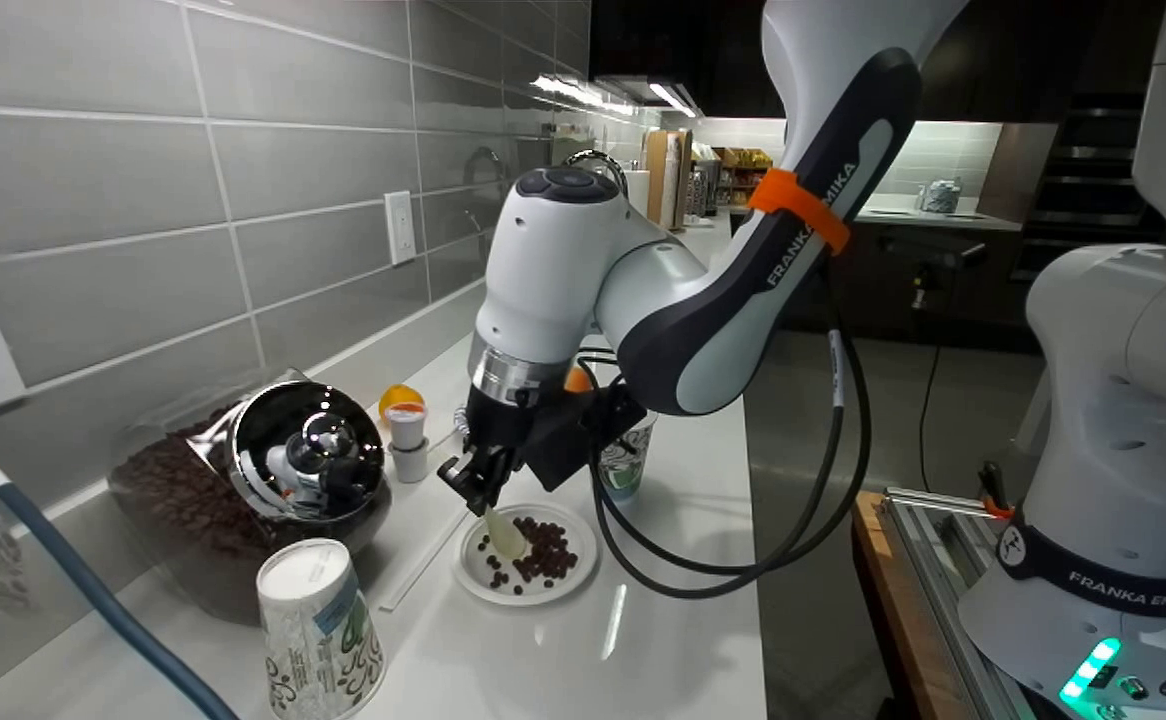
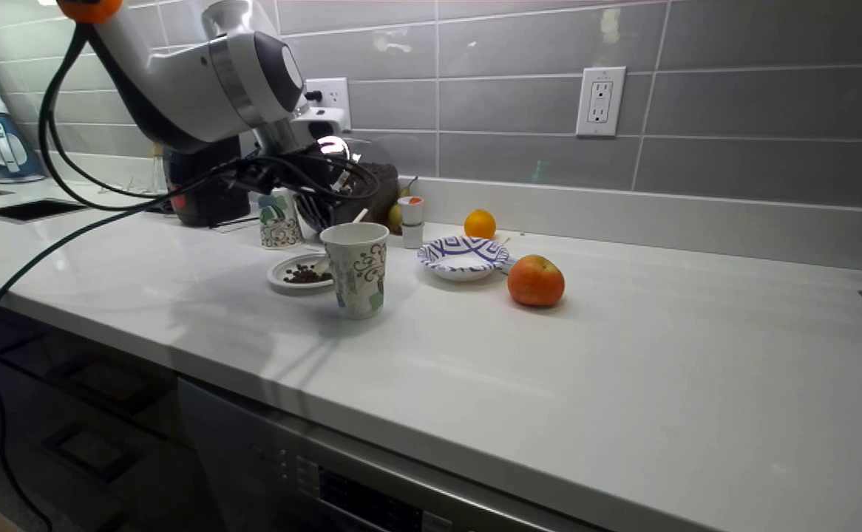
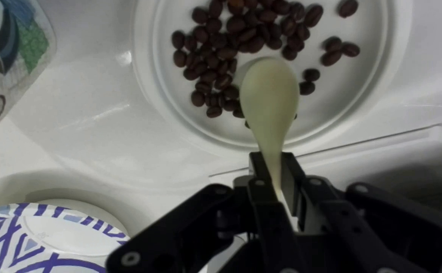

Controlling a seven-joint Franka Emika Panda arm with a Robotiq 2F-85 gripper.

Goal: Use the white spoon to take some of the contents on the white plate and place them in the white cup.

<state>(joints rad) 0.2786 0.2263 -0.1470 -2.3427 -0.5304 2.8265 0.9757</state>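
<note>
My gripper (image 3: 273, 159) is shut on the white spoon (image 3: 269, 93), holding it by the handle with the bowl out ahead of the fingertips. An exterior view also shows the gripper (image 1: 475, 488) and the spoon (image 1: 508, 537), tilted down over the white plate (image 1: 589, 565). The spoon bowl looks empty; whether it touches the plate I cannot tell. The contents, dark brown beans (image 3: 213, 64), lie on the plate (image 3: 143, 72) beside and beyond the bowl. The white cup (image 2: 358, 273) stands upright beside the plate; it shows partly in the wrist view (image 3: 12, 45) and behind the arm's cables (image 1: 625, 462).
An upside-down cup (image 1: 323, 640) and a large bean jar (image 1: 183, 500) stand near the wall. A white strip (image 1: 425, 562) lies beside the plate. A blue-patterned bowl (image 2: 431, 255), an apple (image 2: 536, 281), an orange (image 2: 480, 224) and stacked small cups (image 2: 412, 235) are nearby.
</note>
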